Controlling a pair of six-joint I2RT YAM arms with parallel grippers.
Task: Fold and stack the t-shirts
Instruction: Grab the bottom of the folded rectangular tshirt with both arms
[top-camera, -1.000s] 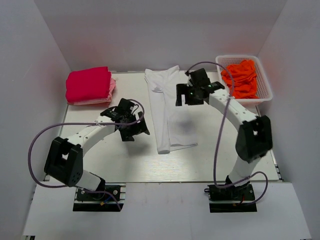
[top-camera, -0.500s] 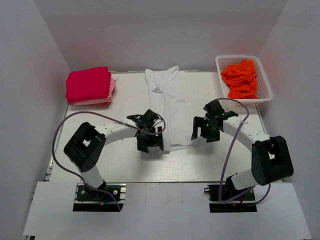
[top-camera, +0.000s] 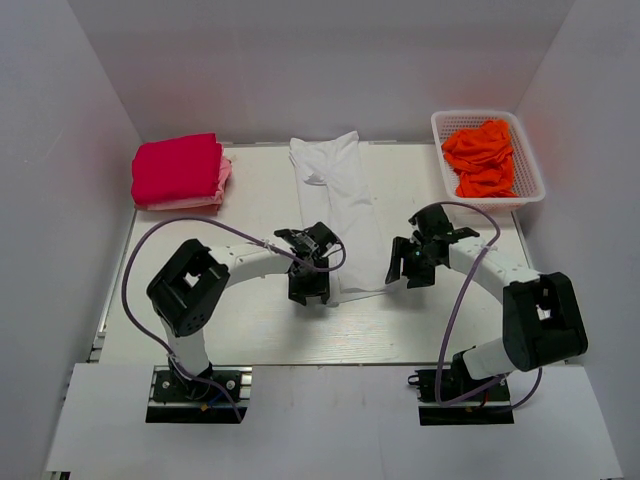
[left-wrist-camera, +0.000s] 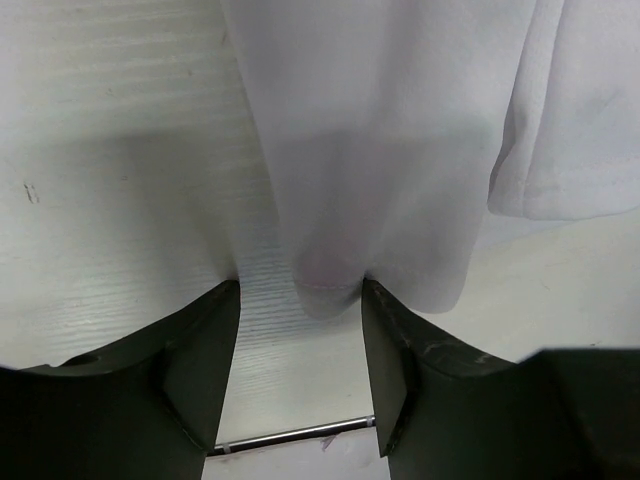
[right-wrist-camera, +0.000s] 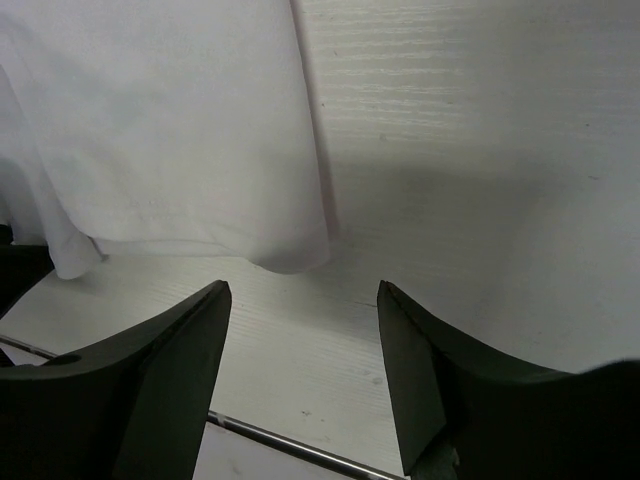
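The white t-shirt lies folded into a long strip down the middle of the table. My left gripper is open at its near left corner. In the left wrist view that corner of the white cloth reaches just between the fingertips. My right gripper is open at the strip's near right corner. In the right wrist view the cloth corner lies just ahead of the open jaws, apart from them. A crimson-pink folded shirt lies on a paler pink one at far left. Orange shirts fill the basket.
The white lattice basket stands at the far right corner. White walls close the table on the left, back and right. Purple cables loop from both arms over the table.
Both grippers have come from farther back to the shirt's near end. In the last half second the left gripper edged right onto the near left corner; the right moved a little too.
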